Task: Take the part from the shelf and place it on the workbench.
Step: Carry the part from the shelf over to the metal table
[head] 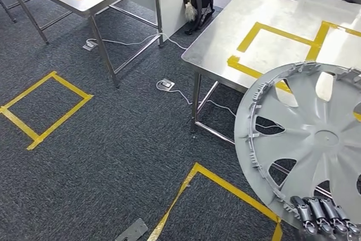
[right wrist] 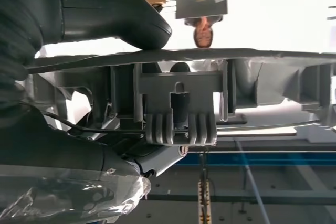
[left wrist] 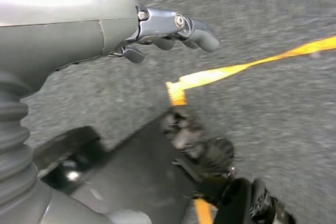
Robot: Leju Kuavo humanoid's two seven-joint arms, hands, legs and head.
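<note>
Wheel cover (head: 313,139), the part: you had it up in the right hand (head: 325,218), held by its lower rim, hanging in front of the near edge of the steel bench (head: 221,38). Fingers (head: 317,210) wrapped the rim edge from the front; the right wrist view showed the thumb (right wrist: 118,19) clamped on the other face and the clip ribs (right wrist: 180,127) on the rim's front, visible in the head view too. Judged light, thin plastic, springy, clips likely brittle; grip the rim, not the spokes. Left hand (left wrist: 174,30) hung over carpet (left wrist: 277,108) and yellow tape (left wrist: 238,69), fingers loosely curled around nothing.
</note>
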